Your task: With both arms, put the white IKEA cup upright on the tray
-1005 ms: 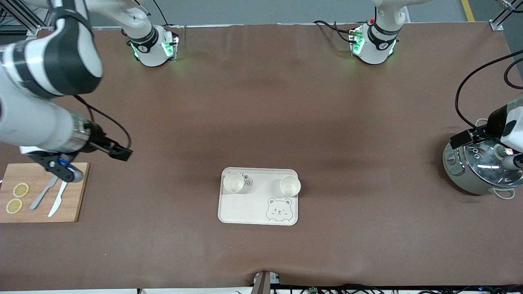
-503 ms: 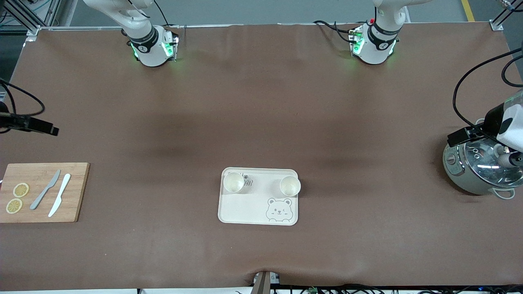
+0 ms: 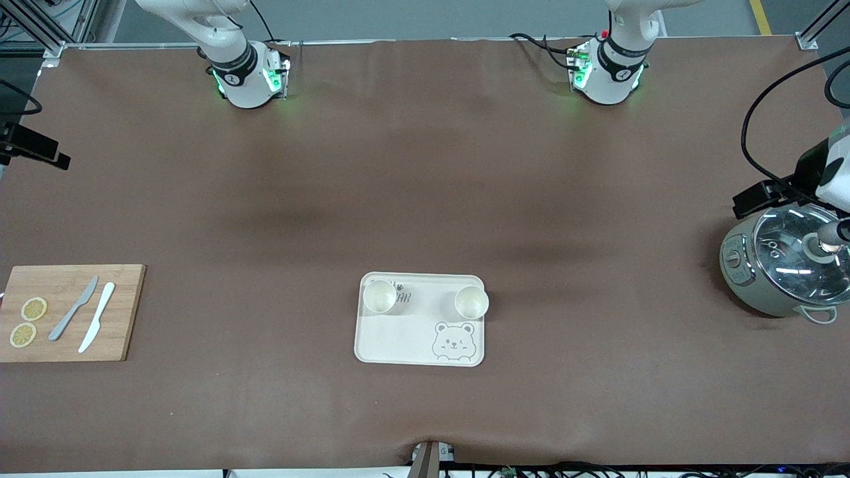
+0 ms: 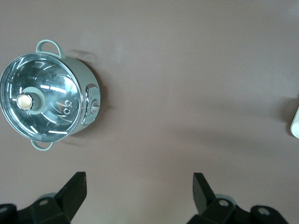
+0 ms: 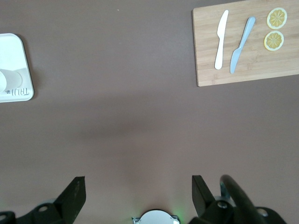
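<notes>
At the frame's centre, your tray (image 3: 420, 335) holds two upright white cups (image 3: 380, 296); left gripper (image 4: 139, 193) and right gripper (image 5: 138, 195) gape empty, nothing left

Both white robot arms are lifted high; left gripper (image 4: 138, 193) and right gripper (image 5: 138, 196) hold fingers wide apart

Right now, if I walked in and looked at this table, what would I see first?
Probably the cream tray with its winking bear, in the middle of the brown table, with two white cups standing upright on it. Next, the shiny lidded pot at the left arm's end, and the bamboo board with lemon slices and two knives at the right arm's end.
</notes>
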### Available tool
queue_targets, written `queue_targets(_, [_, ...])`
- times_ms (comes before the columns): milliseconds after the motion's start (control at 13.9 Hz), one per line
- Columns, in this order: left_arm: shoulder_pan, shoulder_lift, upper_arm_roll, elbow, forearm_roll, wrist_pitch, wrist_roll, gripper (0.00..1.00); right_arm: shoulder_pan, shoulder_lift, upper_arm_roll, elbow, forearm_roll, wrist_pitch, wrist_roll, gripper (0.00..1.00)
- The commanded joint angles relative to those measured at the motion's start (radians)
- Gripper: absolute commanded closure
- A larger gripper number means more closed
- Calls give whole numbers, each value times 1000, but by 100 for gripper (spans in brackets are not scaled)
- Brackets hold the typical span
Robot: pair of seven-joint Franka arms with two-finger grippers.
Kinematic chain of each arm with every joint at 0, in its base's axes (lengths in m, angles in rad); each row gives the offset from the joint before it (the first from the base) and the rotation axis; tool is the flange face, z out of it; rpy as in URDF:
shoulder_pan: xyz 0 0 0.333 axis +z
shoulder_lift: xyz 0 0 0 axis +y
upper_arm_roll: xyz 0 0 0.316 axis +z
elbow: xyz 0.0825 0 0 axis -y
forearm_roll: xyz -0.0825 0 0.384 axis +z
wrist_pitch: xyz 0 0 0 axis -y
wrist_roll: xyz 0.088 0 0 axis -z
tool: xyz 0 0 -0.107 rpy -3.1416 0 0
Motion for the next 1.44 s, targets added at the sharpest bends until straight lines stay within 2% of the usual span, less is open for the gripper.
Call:
queue_targets(0, [-106, -124, 119, -138, -15, 16, 18, 0, -4, -84, 7, -147, -26, 79, -12, 0])
queue_targets(72, [-131, -145, 160, -163, -51, 30, 18, 0, 1, -113, 7, -194, -28, 116, -12, 0])
queue_targets(215, [-179, -173, 220, -195, -81, 53, 29, 0, -1, -119, 7, -201, -28, 121, -14, 0])
queue_targets(503, [-174, -174, 216, -189, -81, 71, 33, 0, -1, -116, 7, -186, -29, 112, -15, 0])
queue_targets(718, [-174, -171, 214, -192, -81, 86, 53, 0, 9, -107, 8, -127, -58, 107, -12, 0])
queue_targets(1221, [-182, -158, 199, -195, -81, 103, 87, 0, 7, -110, 7, -135, -60, 109, -12, 0])
queue_targets(1364, [-180, -162, 199, -197, -81, 102, 160, 0, 7, -109, 7, -135, -60, 107, -11, 0])
